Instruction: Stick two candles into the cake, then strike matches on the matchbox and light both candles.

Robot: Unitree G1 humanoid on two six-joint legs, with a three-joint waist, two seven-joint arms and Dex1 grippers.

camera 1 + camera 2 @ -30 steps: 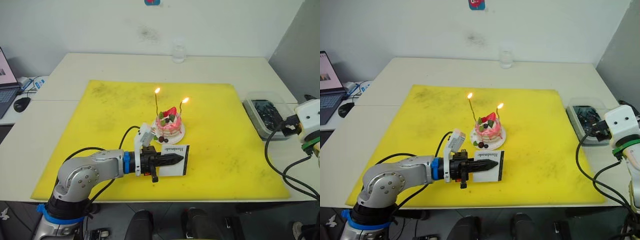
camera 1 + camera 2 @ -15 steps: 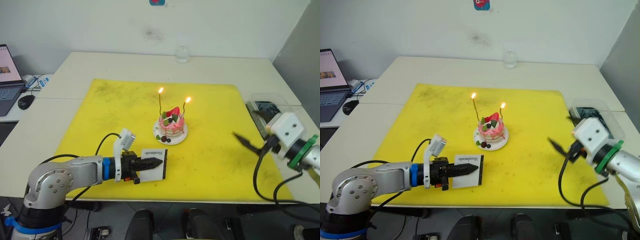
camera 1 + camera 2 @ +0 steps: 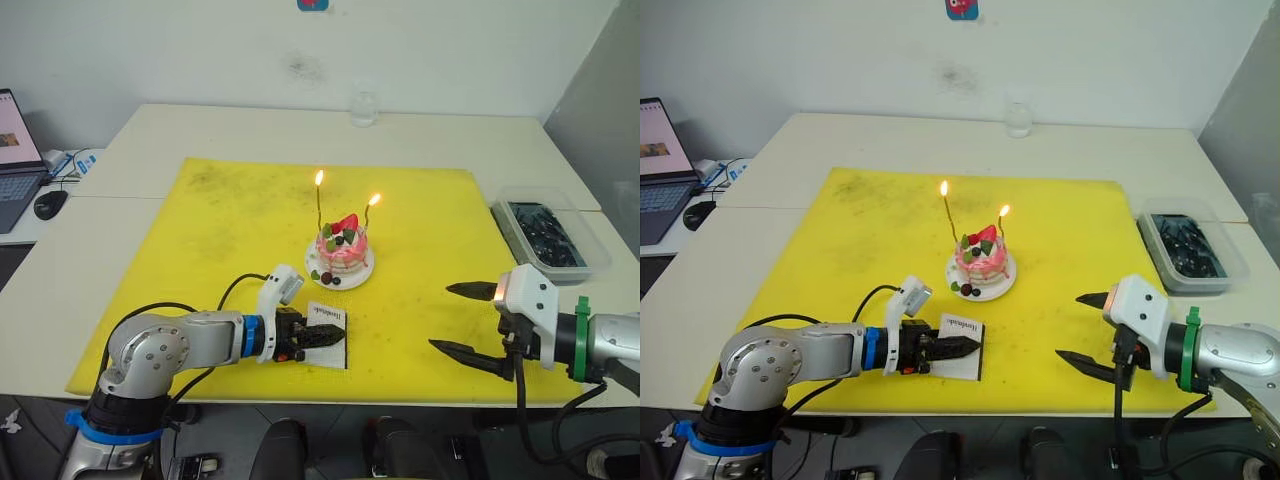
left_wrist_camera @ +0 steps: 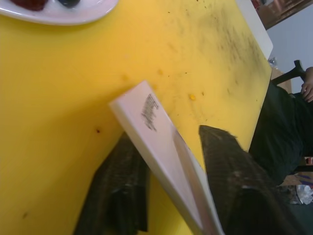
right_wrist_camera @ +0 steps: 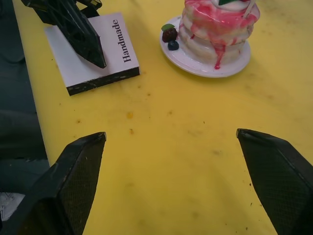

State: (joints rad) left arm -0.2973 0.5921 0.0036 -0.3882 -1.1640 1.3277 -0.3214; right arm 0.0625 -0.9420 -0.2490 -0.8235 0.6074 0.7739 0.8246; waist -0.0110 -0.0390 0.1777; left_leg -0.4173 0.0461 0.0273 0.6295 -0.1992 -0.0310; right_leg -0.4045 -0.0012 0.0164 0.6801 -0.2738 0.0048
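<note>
Both candles (image 3: 319, 205) stand lit in the cake (image 3: 339, 250). Left claw (image 3: 322, 336) is opening at the matchbox (image 3: 961, 335); right claw (image 3: 458, 318) hovers spread wide, holding nothing.

The mat (image 3: 240, 215) is bright yellow with dark smudges. The cake (image 3: 340, 250) is pink and white with a red strawberry and green and dark berries, on a white plate (image 3: 362, 272). The box (image 5: 93, 54) is white with black "Handmade" lettering and a black edge strip. Both candles (image 3: 318, 205) are golden with orange flames.
</note>
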